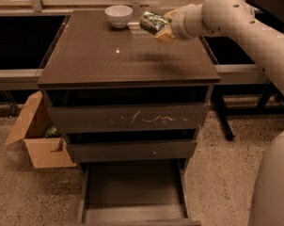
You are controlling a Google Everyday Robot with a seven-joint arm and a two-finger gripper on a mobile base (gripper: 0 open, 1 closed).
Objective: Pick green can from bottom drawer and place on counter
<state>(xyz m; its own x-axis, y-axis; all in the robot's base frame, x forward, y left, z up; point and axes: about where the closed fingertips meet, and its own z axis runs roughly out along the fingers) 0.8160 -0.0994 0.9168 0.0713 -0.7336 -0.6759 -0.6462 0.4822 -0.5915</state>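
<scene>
The gripper [160, 28] is over the far right part of the counter [109, 60], its tan fingers [166, 34] clamped on the green can [151, 20]. The can lies tilted in that grasp, its shiny green-and-silver body sticking out to the left of the fingers. Any print on the can is too small to read. The can appears to hang clear of the glossy top, with a faint dark reflection on the surface just nearer than it. The pale arm [245, 22] reaches in from the right edge of the scene, its wrist pointing left across the counter's far corner. A white bowl [118, 15] sits on the counter just left of the can, apart from it. Below, the top drawer [128, 119] shows pale scratches on its front, and the bottom drawer [132, 192] stands pulled out toward the near side. A cardboard box [36, 135] sits on the floor to the left.
</scene>
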